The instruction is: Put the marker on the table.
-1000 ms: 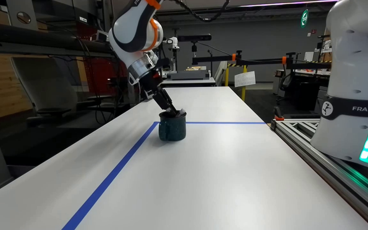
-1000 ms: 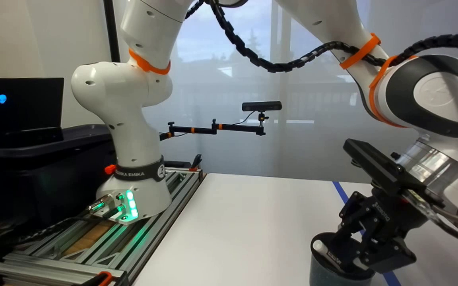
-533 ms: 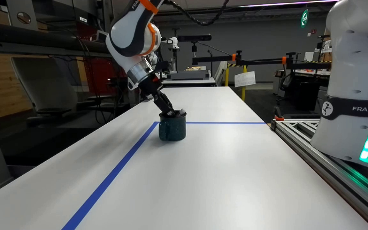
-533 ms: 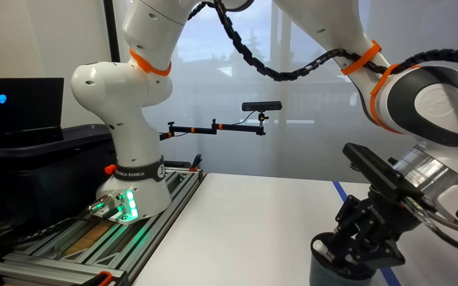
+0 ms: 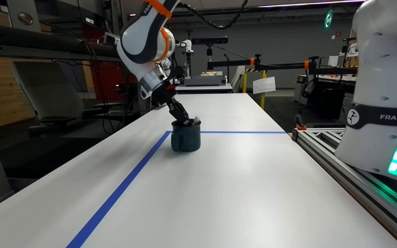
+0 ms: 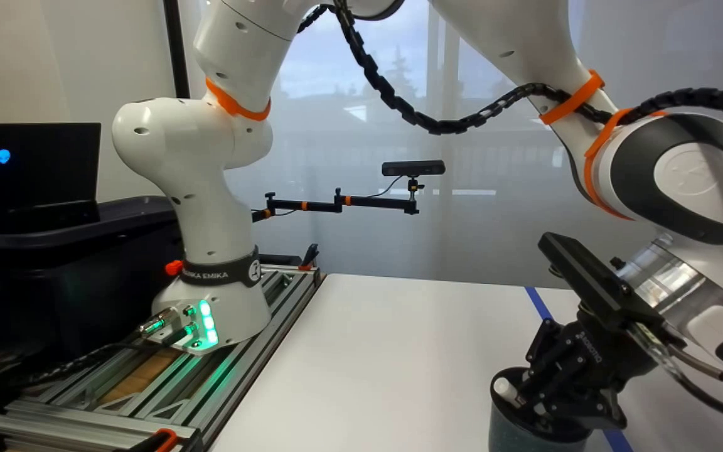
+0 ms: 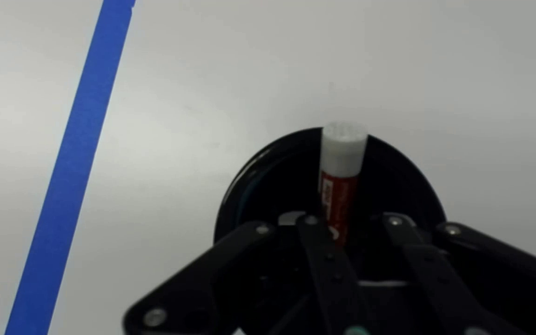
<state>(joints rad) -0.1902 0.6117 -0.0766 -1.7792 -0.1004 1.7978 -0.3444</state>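
Note:
The marker stands slanted in the dark round cup, its white end leaning at the rim. The wrist view shows the marker with a white end and a red printed body; its lower part is hidden. My gripper reaches down into the cup from above, also in an exterior view. Its jaws are partly open and narrow, with the marker between them, nearer the left finger in the wrist view. I cannot see contact. The cup stands upright on the white table.
Blue tape lines run along and across the table, close to the cup. The white robot base stands on a metal-railed bench. A camera on a black arm stands beyond the table.
The gripper's fingers have drawn closer together inside the cup. The wrist has shifted slightly and come down a little in an exterior view. The cup and the marker's white end look unmoved.

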